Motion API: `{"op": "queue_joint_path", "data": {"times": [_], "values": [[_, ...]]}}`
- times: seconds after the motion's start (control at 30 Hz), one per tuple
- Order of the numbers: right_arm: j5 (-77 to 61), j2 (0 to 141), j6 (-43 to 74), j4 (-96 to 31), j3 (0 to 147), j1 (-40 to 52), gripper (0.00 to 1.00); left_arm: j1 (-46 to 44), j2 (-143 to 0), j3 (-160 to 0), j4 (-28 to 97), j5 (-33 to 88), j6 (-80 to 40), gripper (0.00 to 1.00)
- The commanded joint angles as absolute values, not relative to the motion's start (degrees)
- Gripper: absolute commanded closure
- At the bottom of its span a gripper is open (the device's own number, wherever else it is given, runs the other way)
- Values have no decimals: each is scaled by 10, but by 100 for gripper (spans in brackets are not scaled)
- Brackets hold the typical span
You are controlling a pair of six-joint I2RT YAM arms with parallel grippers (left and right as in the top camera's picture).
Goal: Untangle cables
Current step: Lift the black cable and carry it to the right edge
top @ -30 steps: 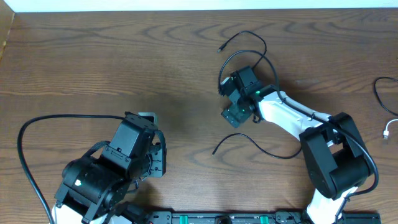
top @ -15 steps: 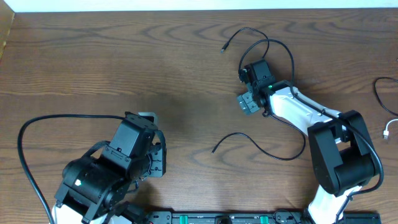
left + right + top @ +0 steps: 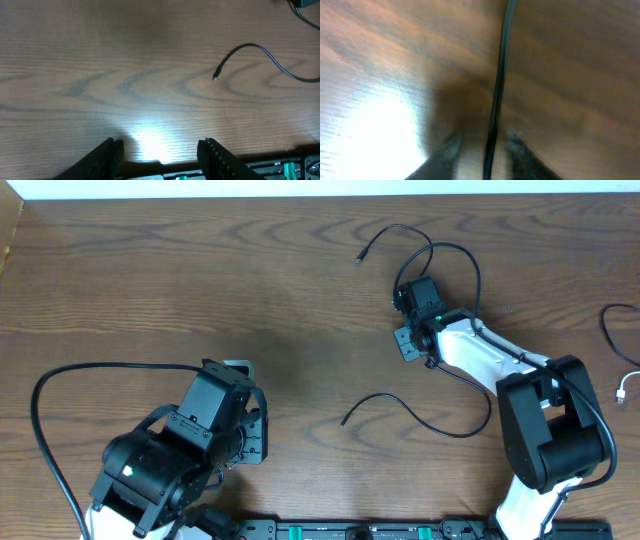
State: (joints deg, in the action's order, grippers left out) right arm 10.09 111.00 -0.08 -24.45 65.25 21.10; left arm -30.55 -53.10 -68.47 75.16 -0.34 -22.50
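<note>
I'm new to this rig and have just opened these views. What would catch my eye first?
The right gripper is stretched out to the far middle-right of the table, with a thin black cable running between its jaws. Blur hides whether they clamp it. Nearer the robot, one end of the same black cable lies loose in a curve, and the left gripper hangs open at lower left.

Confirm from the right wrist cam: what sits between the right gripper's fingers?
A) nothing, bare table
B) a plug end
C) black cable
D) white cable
C: a thin black cable runs straight down between the fingers of the right gripper in the blurry wrist view.
</note>
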Motion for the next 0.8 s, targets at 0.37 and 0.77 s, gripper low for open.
{"op": "queue_joint_path", "data": {"times": [0.37, 0.77], "values": [[73, 1017, 22, -356, 746, 202, 99, -307, -532, -680, 754, -11, -222, 47], [136, 910, -60, -353, 1059, 16, 99, -307, -532, -680, 754, -11, -222, 46]]}}
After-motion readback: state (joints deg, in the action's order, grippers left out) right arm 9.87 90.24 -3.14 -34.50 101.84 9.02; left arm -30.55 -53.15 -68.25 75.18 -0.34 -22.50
